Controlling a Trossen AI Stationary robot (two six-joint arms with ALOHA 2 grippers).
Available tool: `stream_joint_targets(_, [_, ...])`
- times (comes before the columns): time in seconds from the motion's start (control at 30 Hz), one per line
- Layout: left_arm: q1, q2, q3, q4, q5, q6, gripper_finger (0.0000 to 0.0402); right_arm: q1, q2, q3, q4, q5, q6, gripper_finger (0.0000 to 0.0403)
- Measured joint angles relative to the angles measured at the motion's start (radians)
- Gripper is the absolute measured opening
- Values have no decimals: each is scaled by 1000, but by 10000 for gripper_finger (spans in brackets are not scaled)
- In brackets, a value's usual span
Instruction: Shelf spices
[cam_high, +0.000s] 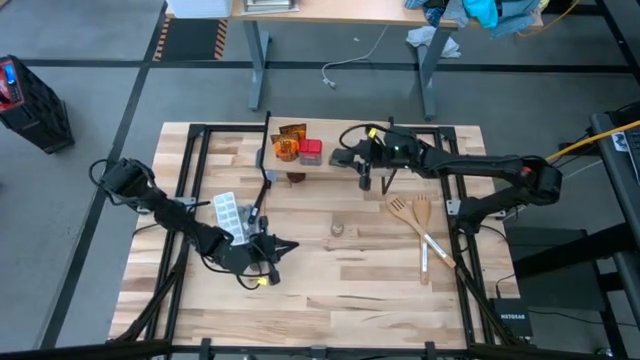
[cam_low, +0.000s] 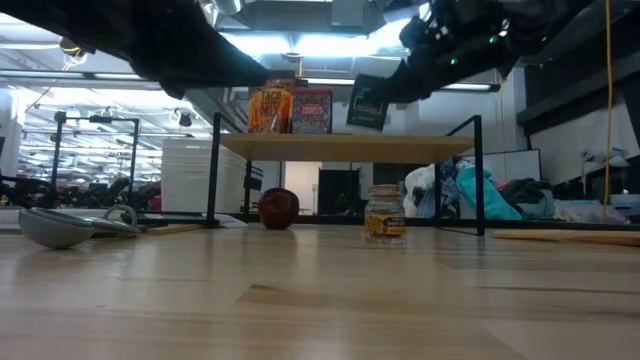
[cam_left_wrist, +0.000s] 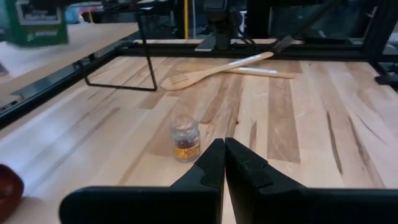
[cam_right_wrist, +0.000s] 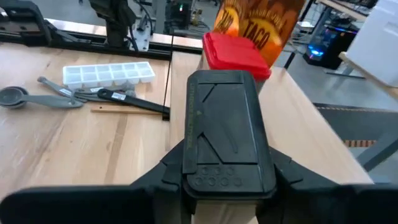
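Note:
My right gripper (cam_right_wrist: 224, 177) is shut on a dark grey box (cam_right_wrist: 224, 124) over the right part of the shelf (cam_high: 330, 172), a light-wood plank on thin black legs. A red box (cam_right_wrist: 235, 53) and shiny orange packets (cam_right_wrist: 261, 22) stand on the plank's left part, beyond the held box. A tiny round jar (cam_left_wrist: 185, 138) stands upright on the big table in front of the shelf. My left gripper (cam_left_wrist: 224, 152) is shut, touches nothing, and hovers well above the table just short of the jar, pointing toward it. My right gripper pinches the dark grey box between its two fingers by its two long sides (cam_right_wrist: 186, 155). It comes from the table's right side, slanting down. In the low view the box (cam_low: 367, 103) is tilted, its lower edge close above the plank (cam_low: 345, 147); whether it touches, I cannot tell.
A dark red apple-like ball (cam_low: 278, 207) lies under the shelf. A white blister tray (cam_high: 228, 210) and measuring spoons (cam_right_wrist: 37, 96) lie left of the shelf. Pale wooden utensils (cam_high: 418, 220) lie on the table's right part. Black frame rails (cam_high: 185, 200) line both sides.

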Motion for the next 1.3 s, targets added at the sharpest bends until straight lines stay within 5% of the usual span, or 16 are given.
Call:
stream_joint_targets(0.53, [23, 0, 0, 20, 20, 29, 5, -24, 86, 2, 105, -43, -1, 117])
stream_joint_targets(0.83, [23, 0, 0, 18, 21, 28, 5, -23, 89, -2, 107, 45, 4, 262])
stream_joint_targets(1.3, [23, 0, 0, 17, 21, 20, 5, -22, 86, -2, 159, 53, 6, 279])
